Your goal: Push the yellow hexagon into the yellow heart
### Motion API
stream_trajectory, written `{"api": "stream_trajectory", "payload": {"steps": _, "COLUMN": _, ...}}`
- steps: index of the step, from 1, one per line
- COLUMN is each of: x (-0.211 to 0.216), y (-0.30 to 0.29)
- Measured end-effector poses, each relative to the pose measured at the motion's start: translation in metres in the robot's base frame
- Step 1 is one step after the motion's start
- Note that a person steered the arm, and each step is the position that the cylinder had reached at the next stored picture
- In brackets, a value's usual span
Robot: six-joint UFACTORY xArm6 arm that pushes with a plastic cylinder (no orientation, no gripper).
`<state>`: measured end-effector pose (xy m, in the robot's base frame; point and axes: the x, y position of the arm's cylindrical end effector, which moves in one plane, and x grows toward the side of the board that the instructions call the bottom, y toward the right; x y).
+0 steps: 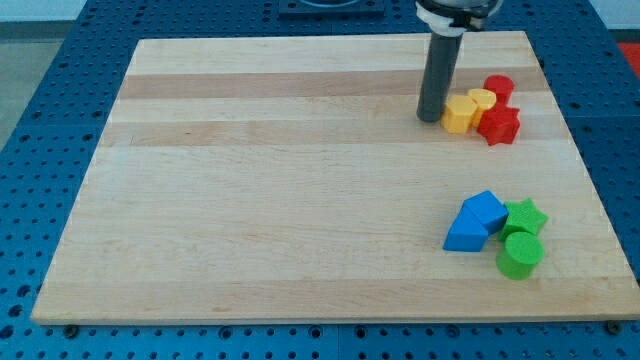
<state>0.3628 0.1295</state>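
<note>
The yellow hexagon (459,114) lies near the view's top right on the wooden board (250,180). The yellow heart (483,100) sits just up and right of it, touching it. My tip (430,118) stands right at the hexagon's left side, touching or almost touching it. A red star (498,124) lies against the hexagon's right side, and a red cylinder (499,88) sits just right of the heart.
A blue cube (486,210) and a blue triangular block (465,233) sit at the view's lower right, with a green star (525,215) and a green cylinder (519,254) beside them. The board's right edge is close to both groups.
</note>
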Motion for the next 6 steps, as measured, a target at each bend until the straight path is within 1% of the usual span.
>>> {"api": "stream_trajectory", "payload": {"steps": 2, "x": 0.003, "y": 0.010}}
{"api": "stream_trajectory", "payload": {"steps": 3, "x": 0.002, "y": -0.012}}
{"api": "stream_trajectory", "payload": {"steps": 5, "x": -0.019, "y": -0.108}}
{"api": "stream_trajectory", "payload": {"steps": 6, "x": -0.020, "y": -0.117}}
